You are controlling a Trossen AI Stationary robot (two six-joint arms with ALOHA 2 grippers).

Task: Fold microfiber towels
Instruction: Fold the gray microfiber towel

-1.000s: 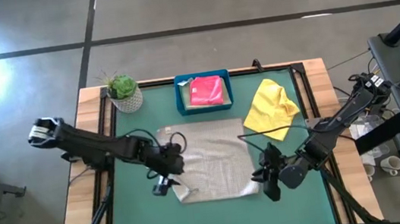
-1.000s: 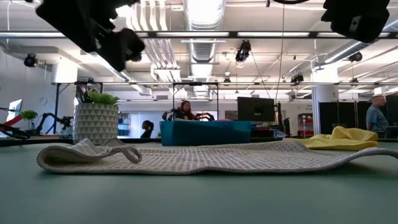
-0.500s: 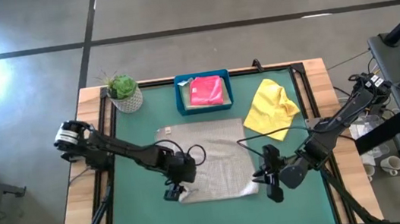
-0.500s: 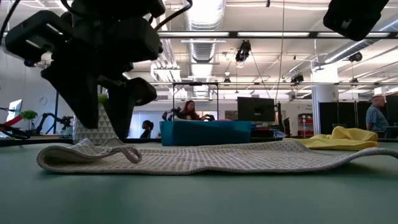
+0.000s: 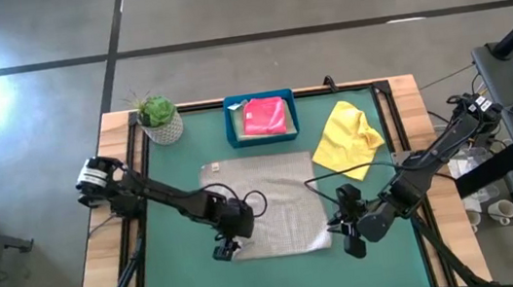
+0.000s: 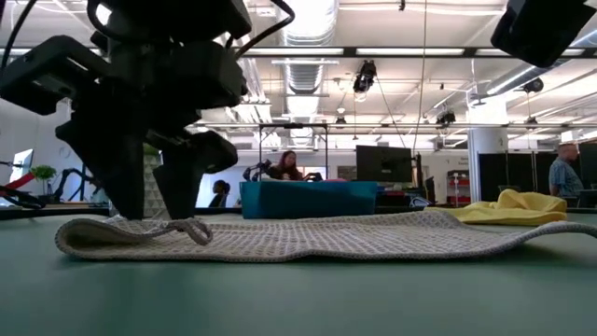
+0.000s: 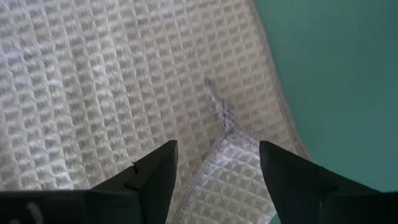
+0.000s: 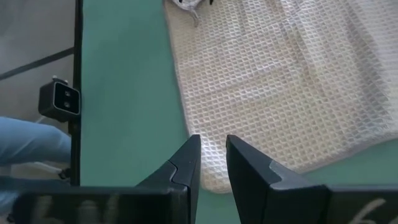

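A light grey towel (image 5: 275, 210) lies spread on the green mat. Its near-left corner (image 7: 231, 167) is turned over onto itself. My left gripper (image 7: 217, 149) stands open low over that corner, pointing steeply down, one finger on each side of the flap; it also shows in the high view (image 5: 224, 252). My right gripper (image 5: 351, 240) hangs well above the towel's near-right corner (image 8: 214, 180), its fingers a narrow gap apart with nothing between them. A yellow towel (image 5: 346, 137) lies crumpled at the far right. A pink towel (image 5: 266, 116) lies in the blue tray (image 5: 232, 127). My left gripper has its open fingertips (image 6: 177, 201) right down at the grey towel's turned-over corner (image 6: 191, 229). Whether they touch the cloth I cannot tell.
A potted plant (image 5: 158, 118) stands at the far left corner. The table's wooden rails (image 5: 414, 144) run along both sides. Bare green mat (image 5: 283, 282) lies between the grey towel and the near edge. People show in the room beyond the table.
My left gripper has come down and toward the near edge, from above the grey towel's left side to its near-left corner, staying open. My right gripper has rolled a little in place. The towels have not moved.
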